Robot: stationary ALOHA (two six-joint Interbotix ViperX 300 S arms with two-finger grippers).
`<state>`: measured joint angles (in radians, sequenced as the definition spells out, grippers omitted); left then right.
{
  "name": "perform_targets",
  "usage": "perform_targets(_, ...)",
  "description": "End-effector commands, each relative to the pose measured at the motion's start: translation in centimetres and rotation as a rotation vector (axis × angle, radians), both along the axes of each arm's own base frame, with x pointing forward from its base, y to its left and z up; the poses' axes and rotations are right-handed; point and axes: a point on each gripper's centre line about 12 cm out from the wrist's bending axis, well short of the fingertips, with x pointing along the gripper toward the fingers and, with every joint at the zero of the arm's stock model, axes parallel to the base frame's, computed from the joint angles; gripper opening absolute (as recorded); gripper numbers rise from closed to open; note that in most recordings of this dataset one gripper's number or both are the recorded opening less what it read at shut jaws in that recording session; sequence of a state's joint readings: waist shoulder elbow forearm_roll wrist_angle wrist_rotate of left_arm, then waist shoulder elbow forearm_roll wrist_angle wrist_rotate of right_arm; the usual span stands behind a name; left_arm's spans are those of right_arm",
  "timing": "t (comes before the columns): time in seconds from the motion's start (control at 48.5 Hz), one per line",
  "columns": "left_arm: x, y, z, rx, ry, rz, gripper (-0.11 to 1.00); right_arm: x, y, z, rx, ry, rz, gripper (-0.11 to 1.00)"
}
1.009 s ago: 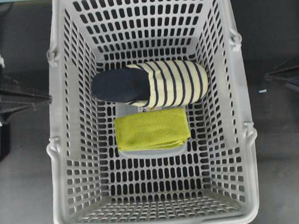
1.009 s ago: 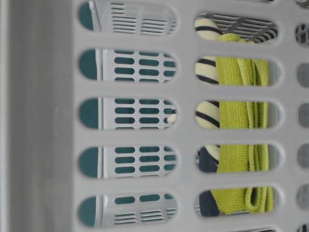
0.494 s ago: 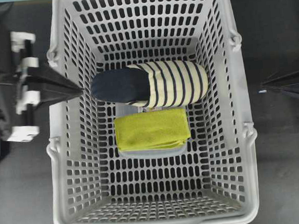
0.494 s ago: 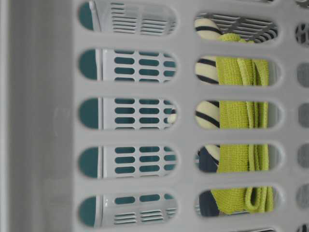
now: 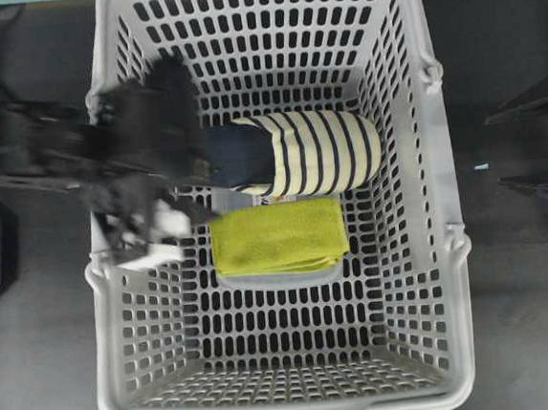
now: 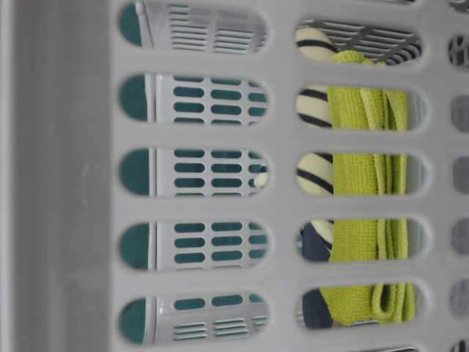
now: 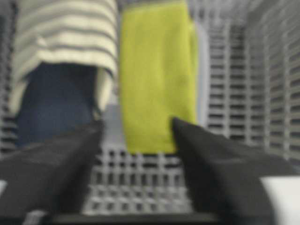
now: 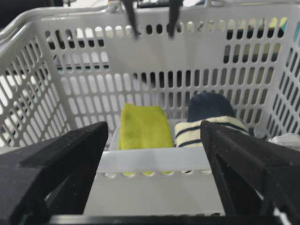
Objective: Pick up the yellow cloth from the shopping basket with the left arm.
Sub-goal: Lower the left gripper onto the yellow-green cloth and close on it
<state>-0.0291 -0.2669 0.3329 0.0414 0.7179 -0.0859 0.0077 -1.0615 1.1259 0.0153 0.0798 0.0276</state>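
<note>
Now the black left gripper [image 7: 136, 136], jaws apart, hovers inside the grey slotted plastic shopping basket [image 5: 109, 75], beside the folded yellow-green terry cloth [image 5: 278, 236]; the right gripper [image 8: 154, 136] is also spread.

Overhead, the left arm [image 5: 107, 162] is a motion-blurred smear hiding the slipper's [image 5: 317, 151] navy end and its own tool, while the table-level view shows the cloth [image 6: 363, 205] only in strips through the basket [image 6: 66, 183] wall's slots.
</note>
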Motion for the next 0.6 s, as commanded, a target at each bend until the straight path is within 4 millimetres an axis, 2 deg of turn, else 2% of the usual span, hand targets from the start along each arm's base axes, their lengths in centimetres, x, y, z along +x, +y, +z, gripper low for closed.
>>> perform_targets(0.0,1.9,-0.9,0.3,0.001,0.050,-0.017,0.72,0.2,0.0,0.8,-0.003,-0.017,0.002,0.76)
perform_targets(0.062,3.1,-1.2,-0.4,0.003,0.102,-0.020,0.85,0.2,0.1,0.7,0.002,-0.018,0.003,0.76)
perform_targets(0.124,4.2,-1.5,-1.1,0.007,0.139,-0.026,0.91,0.2,0.0,0.6,0.002,-0.020,0.001,0.76)
perform_targets(0.35,7.8,-2.4,-5.0,0.013,0.231,-0.039,0.89,0.2,0.0,0.7,0.003,-0.026,0.001,0.76)
perform_targets(0.577,8.8,-2.7,-8.9,0.016,0.309,-0.043,0.89,0.2,0.1,0.4,0.006,-0.023,0.002,0.76)
